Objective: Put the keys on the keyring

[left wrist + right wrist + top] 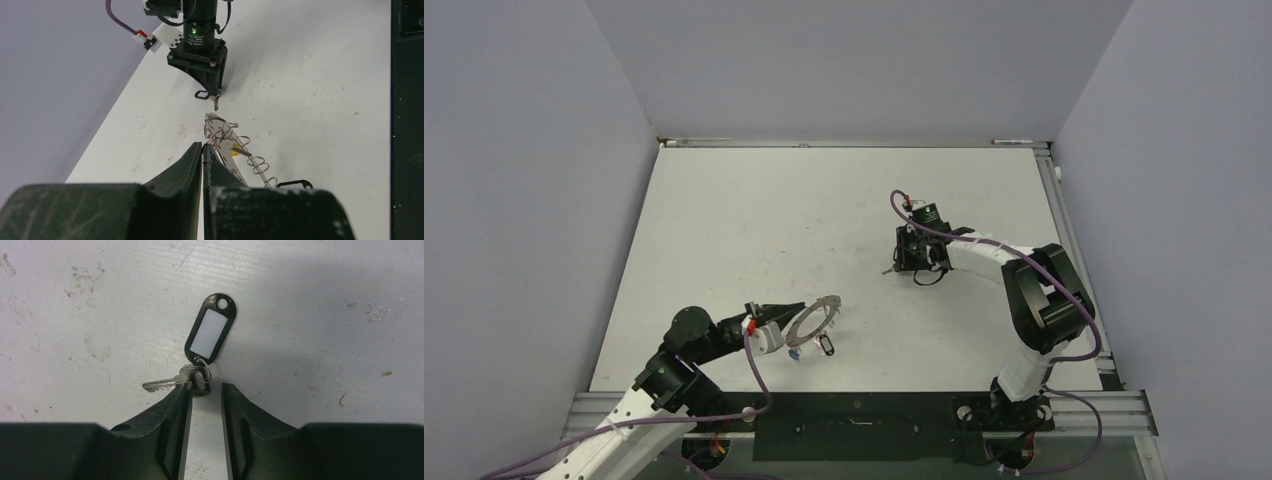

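Left gripper [201,149] is shut tight on the rim of the keyring [239,167], with no gap between its fingers. In the top view this pair sits at lower left of centre, the ring tilted and reaching down-right from the fingertips. From the left wrist the ring is seen nearly edge-on, its wire loops [257,164] strung along the rim and a bit of yellow [232,154] showing among them. Just below the ring in the top view lie a black-tagged key [826,346] and a small blue tag [792,354]; I cannot tell whether they hang from it.

Right gripper [206,390] is down at the table [754,220], right of centre and well apart from the ring. Its fingers stand a narrow way apart, with bare table showing between them. A loose key [162,385] lies flat, blade pointing to frame left. Its head and small split ring [202,371] sit right at the tip of the finger at frame left. Its black tag [210,332] lies beyond, toward upper centre. The other finger is clear of the key.
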Controlling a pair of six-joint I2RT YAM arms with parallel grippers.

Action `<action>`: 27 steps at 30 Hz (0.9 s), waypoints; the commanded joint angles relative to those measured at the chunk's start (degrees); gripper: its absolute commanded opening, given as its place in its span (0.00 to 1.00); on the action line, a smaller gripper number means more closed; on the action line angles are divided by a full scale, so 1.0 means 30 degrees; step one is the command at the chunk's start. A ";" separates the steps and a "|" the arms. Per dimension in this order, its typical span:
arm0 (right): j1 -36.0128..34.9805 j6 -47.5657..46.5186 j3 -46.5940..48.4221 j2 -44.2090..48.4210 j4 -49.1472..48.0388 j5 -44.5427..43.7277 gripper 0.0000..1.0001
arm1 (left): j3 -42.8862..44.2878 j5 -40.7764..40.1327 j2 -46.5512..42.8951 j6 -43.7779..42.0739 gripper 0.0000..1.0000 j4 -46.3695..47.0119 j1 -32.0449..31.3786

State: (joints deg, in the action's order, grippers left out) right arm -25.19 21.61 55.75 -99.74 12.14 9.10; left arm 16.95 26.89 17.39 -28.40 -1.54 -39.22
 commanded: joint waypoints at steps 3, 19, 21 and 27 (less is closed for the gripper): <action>0.0047 -0.0087 -0.0524 0.1446 -0.1242 0.0353 0.30 | 0.0132 -0.1192 0.0121 -0.0173 0.00 0.0808 -0.0670; 0.0229 0.0637 -0.2552 0.2574 -0.3872 0.1215 0.28 | 0.0839 -0.1895 0.0486 0.0944 0.00 -0.0365 -0.0716; 0.0331 0.0529 -0.2489 0.2425 -0.3879 0.1292 0.27 | 0.0796 -0.2108 0.0310 0.0928 0.00 -0.0376 -0.0715; 0.0750 0.0594 -0.2425 0.2220 -0.4775 0.1228 0.27 | 0.0885 -0.2020 0.0339 0.0796 0.00 -0.0489 -0.0725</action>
State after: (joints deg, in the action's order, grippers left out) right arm -23.99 23.14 48.10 -94.48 2.09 13.74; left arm 16.67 21.02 18.81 -26.04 -4.71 -41.17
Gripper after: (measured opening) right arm 0.272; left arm 0.004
